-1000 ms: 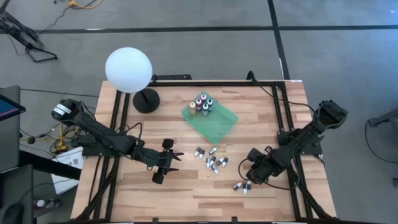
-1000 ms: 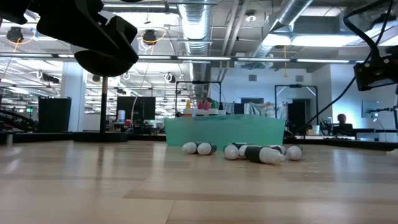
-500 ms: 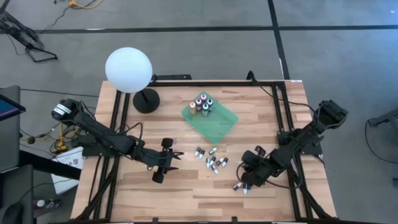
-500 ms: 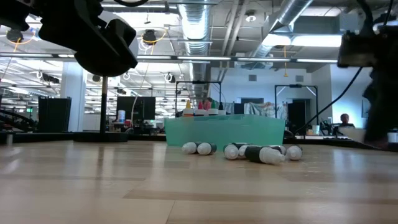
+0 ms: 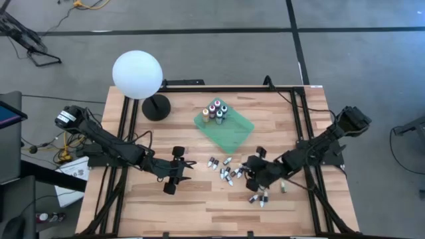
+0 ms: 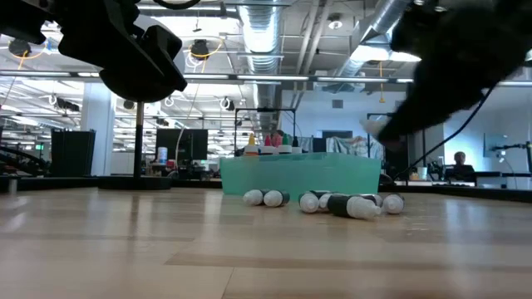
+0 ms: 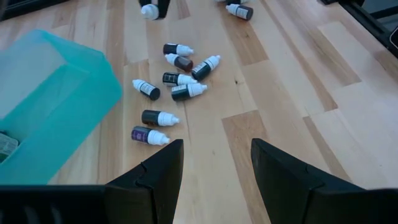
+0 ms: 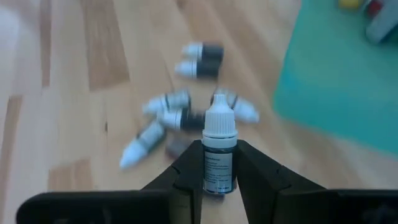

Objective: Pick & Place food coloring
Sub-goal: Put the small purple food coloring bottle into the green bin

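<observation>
My right claw [image 8: 218, 163], pinching one food coloring bottle [image 8: 218, 149] upright, should carry it level to the green tray [image 5: 229, 129] without tipping it.

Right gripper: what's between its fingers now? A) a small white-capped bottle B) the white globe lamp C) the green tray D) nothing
A: in the right wrist view the right gripper is shut on an upright small bottle with a white cap, above the loose bottles on the table.

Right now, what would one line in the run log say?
right claw: shut on small bottle, above loose bottles | left claw: open, empty, waiting beside them | tray: six bottles standing
</observation>
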{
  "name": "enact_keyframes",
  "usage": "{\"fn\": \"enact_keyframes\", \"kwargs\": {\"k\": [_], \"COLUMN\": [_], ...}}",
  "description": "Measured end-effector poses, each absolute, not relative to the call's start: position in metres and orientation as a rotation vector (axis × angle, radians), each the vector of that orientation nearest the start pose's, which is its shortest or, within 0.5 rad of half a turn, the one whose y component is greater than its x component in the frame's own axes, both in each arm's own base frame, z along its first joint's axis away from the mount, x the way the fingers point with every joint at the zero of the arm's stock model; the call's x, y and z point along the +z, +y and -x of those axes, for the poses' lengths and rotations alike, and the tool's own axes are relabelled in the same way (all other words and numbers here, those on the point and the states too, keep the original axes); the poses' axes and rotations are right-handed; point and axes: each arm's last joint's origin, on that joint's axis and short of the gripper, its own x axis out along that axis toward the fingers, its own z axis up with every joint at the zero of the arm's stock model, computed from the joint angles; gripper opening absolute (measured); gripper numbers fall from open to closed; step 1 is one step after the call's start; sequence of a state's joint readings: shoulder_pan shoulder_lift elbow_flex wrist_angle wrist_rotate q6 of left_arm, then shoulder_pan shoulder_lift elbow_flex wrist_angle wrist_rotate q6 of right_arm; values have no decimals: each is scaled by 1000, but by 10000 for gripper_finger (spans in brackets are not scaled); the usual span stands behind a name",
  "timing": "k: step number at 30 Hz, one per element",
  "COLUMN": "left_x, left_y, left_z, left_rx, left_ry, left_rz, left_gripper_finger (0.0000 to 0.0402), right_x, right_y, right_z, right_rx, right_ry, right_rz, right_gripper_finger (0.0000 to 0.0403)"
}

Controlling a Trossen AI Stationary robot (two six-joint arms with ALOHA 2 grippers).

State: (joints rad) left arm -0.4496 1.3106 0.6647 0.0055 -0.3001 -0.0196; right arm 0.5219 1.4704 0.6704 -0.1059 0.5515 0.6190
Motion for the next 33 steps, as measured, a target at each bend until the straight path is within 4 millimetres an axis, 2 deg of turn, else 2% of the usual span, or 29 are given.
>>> {"fn": "enact_keyframes", "kwargs": {"k": [11,14,19,25,33], "left_x": [202,202,202,203,203], "left_y": [-105,-105,-104,-104,-103], "left_z": [-238,-238,-239,-239,-240], "left_rx": [-135,-112,-80,-78,-54], "left_ry": [597,593,589,585,575], "left_rz": [-217,-224,-233,-232,-232], "left_gripper_finger": [183,183,183,183,183], "right_x": [182,187,183,183,179], "right_y": [65,45,13,2,-3], "right_z": [-276,-284,-289,-290,-286], "right_rx": [-343,-365,-362,-342,-335], "right_ry": [622,620,665,672,739], "right_rz": [-86,-139,-231,-268,-284], "right_gripper_finger": [72,72,72,75,113]}}
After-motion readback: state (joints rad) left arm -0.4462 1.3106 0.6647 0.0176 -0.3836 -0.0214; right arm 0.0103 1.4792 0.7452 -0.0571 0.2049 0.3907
